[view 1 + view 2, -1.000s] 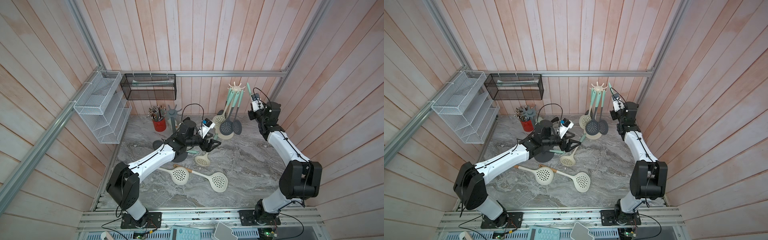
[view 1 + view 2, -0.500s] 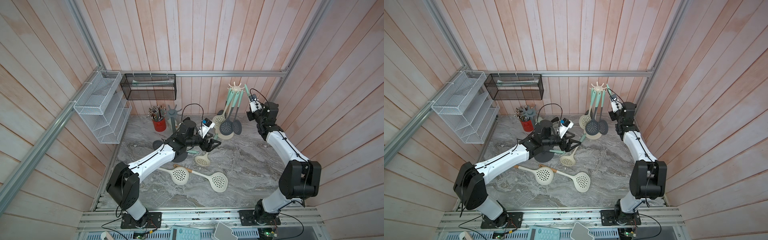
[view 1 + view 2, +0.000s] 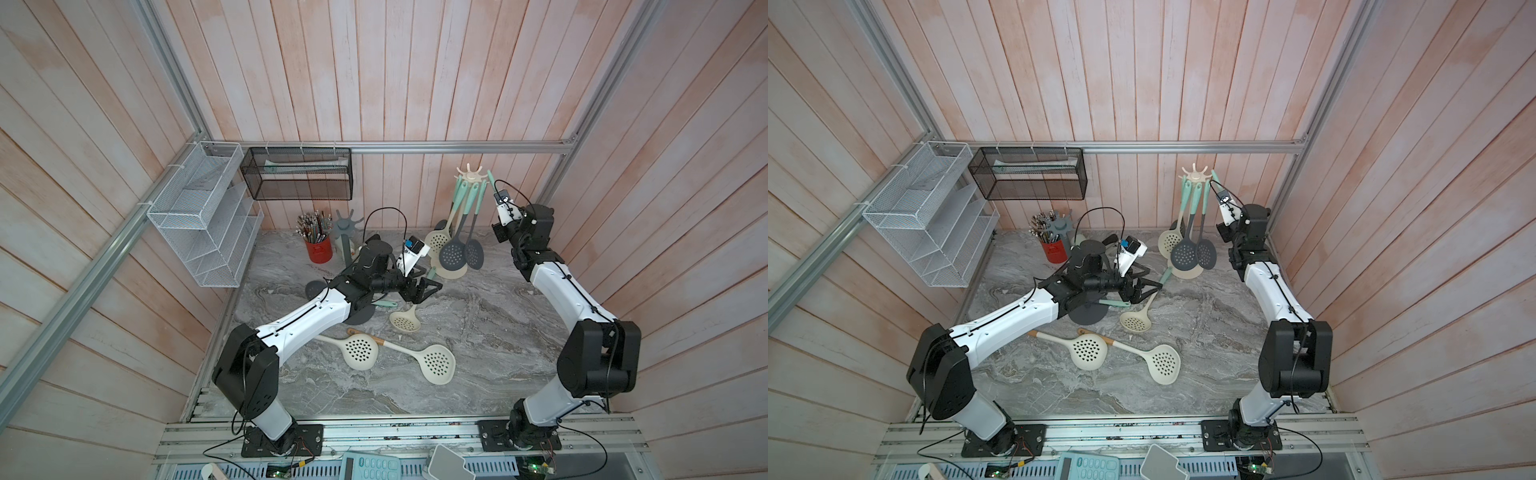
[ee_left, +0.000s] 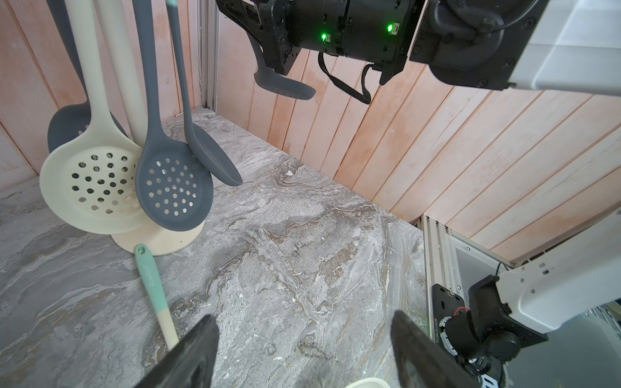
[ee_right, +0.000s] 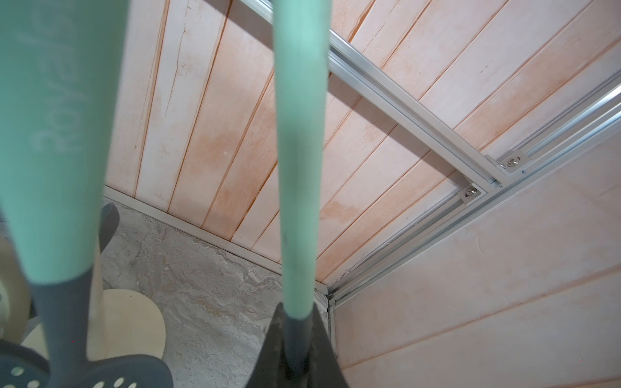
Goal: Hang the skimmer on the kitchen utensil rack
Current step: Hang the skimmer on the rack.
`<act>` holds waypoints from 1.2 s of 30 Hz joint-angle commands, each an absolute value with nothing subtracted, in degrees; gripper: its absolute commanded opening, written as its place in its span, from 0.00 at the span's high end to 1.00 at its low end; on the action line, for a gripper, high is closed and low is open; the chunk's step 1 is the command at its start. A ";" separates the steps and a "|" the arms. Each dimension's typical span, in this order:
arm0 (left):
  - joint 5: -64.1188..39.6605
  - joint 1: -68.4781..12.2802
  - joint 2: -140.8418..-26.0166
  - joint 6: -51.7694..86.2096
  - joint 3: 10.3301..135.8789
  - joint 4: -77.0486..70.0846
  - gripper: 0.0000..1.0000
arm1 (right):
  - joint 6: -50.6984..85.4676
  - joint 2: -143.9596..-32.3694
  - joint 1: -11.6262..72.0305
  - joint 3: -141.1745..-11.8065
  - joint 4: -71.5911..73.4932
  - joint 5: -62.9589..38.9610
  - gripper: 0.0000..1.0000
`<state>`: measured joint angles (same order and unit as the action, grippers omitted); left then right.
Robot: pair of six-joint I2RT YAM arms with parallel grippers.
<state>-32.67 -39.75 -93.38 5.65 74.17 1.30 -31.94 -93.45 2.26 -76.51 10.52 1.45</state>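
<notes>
Nearer the rack [image 3: 470, 176] now, the right pincer [image 5: 296, 349] pinches the skimmer [image 5: 299, 151]; left pincer [image 4: 304, 339] spread; red cup [image 3: 319, 252] holds pens [image 3: 311, 223]

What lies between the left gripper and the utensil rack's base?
A skimmer's teal handle lies flat there, its tip near the rack base, ahead of the open left gripper; the left wrist view shows it.

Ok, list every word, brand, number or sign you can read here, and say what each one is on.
"Royalstar": on the mint handle lying on the table by the rack base, left wrist view.
"Royal...": same lettering, blurred and cut off, on a hanging skimmer's mint handle, right wrist view.
Unreadable: calculator keys; small print on the right arm's motor.
</notes>
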 commanded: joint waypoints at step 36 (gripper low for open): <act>-30.88 -39.46 -90.83 7.53 72.75 3.57 0.18 | -20.59 -87.66 1.90 -73.14 9.65 -4.17 0.38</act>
